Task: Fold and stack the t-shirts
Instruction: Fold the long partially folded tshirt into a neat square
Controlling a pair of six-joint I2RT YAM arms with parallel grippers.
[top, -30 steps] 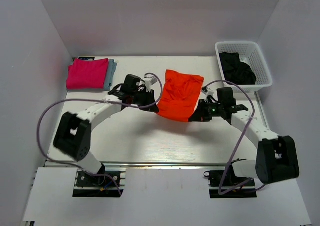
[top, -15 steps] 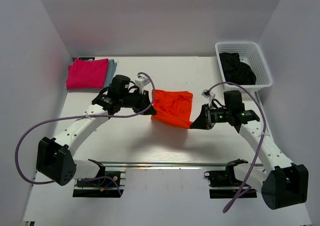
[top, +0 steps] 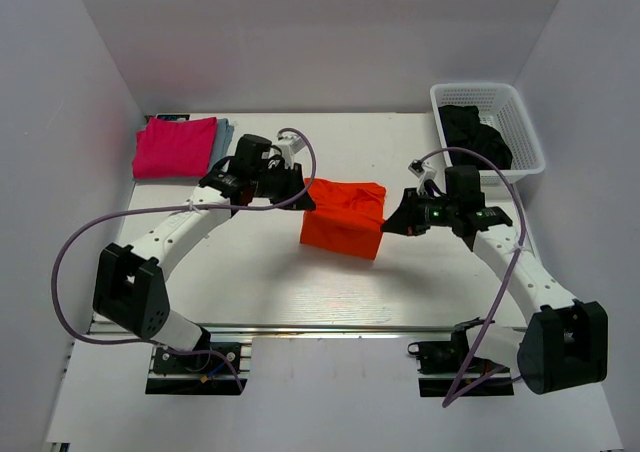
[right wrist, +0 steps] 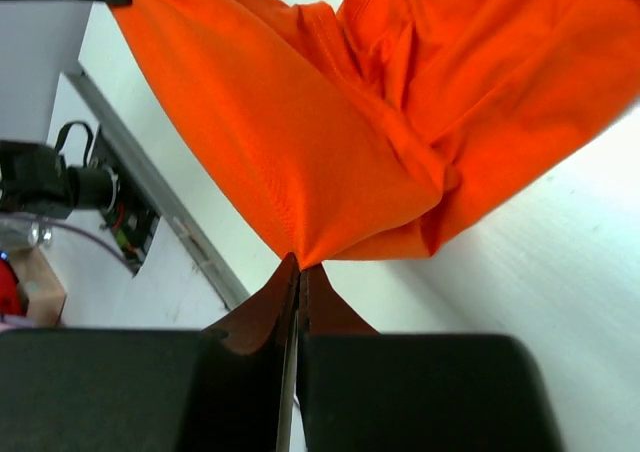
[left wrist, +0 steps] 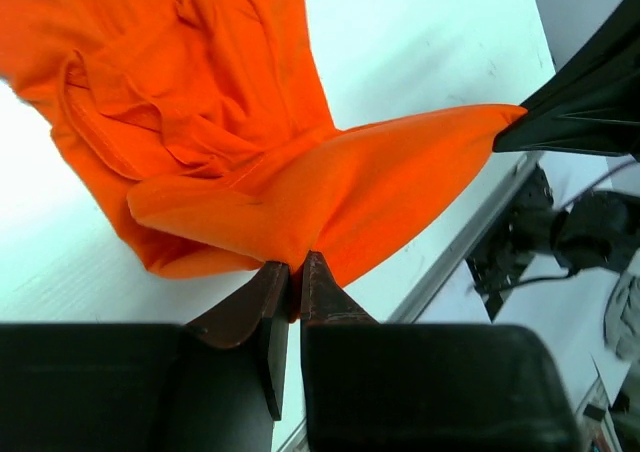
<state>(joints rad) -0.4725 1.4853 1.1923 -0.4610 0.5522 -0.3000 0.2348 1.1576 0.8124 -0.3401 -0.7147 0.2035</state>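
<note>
Orange t-shirt (top: pixel 343 217), soft and creased, is held stretched between left gripper (top: pixel 304 202) and right gripper (top: pixel 390 226), each clamped on an edge

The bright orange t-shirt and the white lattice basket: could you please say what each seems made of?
The bright orange t-shirt: apparently soft matte knit cloth; it creases and drapes in folds. The white lattice basket: probably rigid smooth plastic, given its moulded open grid walls.
</note>
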